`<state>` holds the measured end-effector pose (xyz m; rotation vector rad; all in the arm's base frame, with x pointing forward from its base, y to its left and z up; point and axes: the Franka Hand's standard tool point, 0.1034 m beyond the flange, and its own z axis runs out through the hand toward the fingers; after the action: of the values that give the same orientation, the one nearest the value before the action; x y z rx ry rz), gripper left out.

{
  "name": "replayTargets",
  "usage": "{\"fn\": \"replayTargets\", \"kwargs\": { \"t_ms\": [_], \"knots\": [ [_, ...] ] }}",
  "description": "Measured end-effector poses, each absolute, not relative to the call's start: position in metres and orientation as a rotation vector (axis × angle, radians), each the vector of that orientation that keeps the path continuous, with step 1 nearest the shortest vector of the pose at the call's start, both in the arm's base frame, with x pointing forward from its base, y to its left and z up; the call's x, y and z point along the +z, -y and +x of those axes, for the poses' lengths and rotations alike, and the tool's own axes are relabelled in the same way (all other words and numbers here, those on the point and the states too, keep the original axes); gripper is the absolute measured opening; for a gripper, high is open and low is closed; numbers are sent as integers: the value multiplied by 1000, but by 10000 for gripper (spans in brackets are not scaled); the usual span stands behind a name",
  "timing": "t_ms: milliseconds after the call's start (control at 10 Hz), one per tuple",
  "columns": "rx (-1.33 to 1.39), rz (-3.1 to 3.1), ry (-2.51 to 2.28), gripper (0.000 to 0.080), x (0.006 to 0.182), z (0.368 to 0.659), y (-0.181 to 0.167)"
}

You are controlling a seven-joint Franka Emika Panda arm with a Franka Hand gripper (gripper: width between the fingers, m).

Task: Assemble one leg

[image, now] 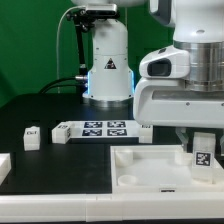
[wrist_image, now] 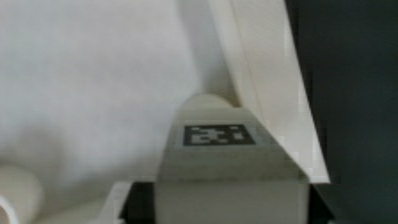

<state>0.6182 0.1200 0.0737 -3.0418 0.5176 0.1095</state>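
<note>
My gripper (image: 203, 140) is shut on the leg (image: 203, 151), a small white post with a black-and-white tag, held upright over the right end of the large white panel (image: 140, 160). In the wrist view the leg (wrist_image: 215, 150) fills the middle, tag facing the camera, clamped between the dark fingers (wrist_image: 146, 203) of my gripper (wrist_image: 222, 200). Its far end points at the round socket beside the raised rim (wrist_image: 267, 70). Whether the leg touches the panel cannot be told.
The marker board (image: 93, 128) lies behind the panel, before the robot base (image: 108, 65). A second tagged leg (image: 32, 137) stands at the exterior view's left. Another white part (image: 4, 166) lies at the left edge, a small one (image: 145, 131) by the board.
</note>
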Motion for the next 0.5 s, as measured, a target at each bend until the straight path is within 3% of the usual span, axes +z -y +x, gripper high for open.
{"fn": "replayTargets", "kwargs": {
  "t_ms": [500],
  "knots": [
    [126,-2716,-1522,290,73,618,-121]
  ]
}}
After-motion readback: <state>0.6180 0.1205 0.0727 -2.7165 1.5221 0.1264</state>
